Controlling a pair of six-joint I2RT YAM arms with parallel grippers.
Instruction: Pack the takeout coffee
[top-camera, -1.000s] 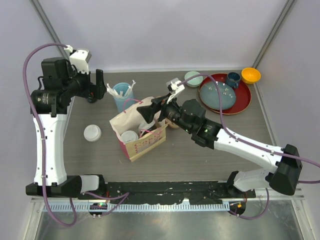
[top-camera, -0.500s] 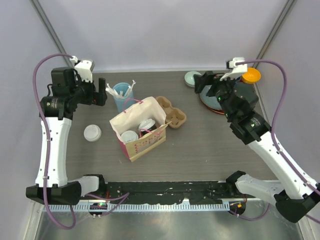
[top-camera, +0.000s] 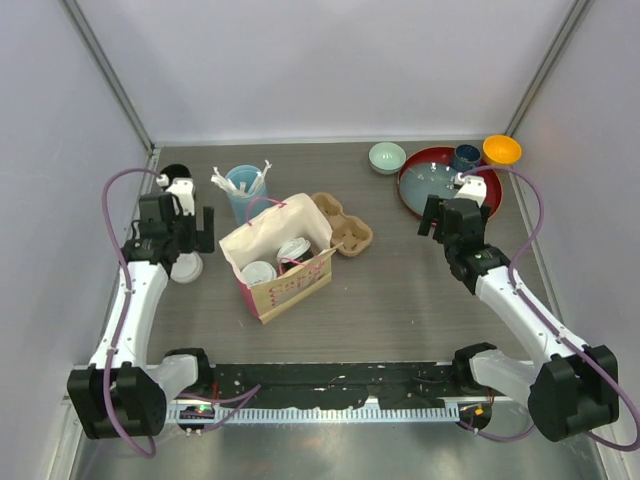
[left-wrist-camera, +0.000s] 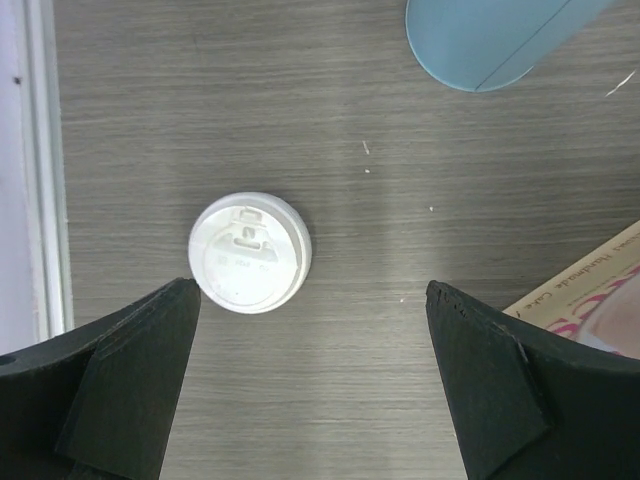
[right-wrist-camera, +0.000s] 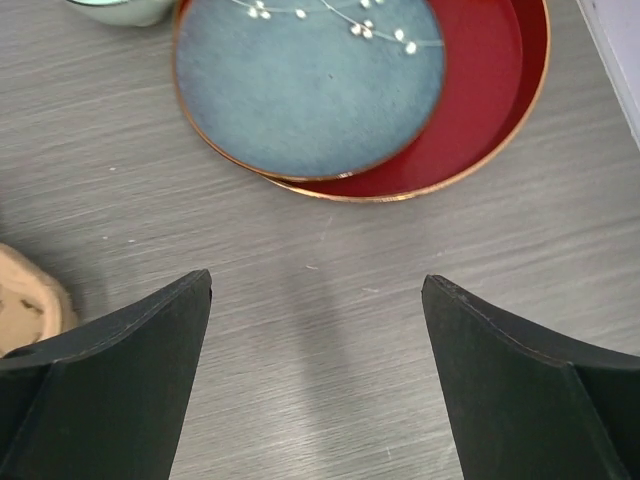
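Grey table (top-camera: 400, 300), lidded cups (top-camera: 293, 250) half hidden in bag (top-camera: 295, 288), left tool (left-wrist-camera: 310, 290) and right tool (right-wrist-camera: 315, 280) released

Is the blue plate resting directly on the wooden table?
No, the blue plate lies inside the red tray, and only the tray stands on the table.

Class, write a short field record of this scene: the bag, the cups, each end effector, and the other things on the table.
bag: upright, open, on the table
bagged cups: two, lids up
loose cup: left of bag, lid on
left end effector: open, over loose cup
right end effector: open, over bare table near tray
carrier: right of bag
utensil cup: behind bag
tray: holds plate and mug
bowls: green left of tray, orange right of it
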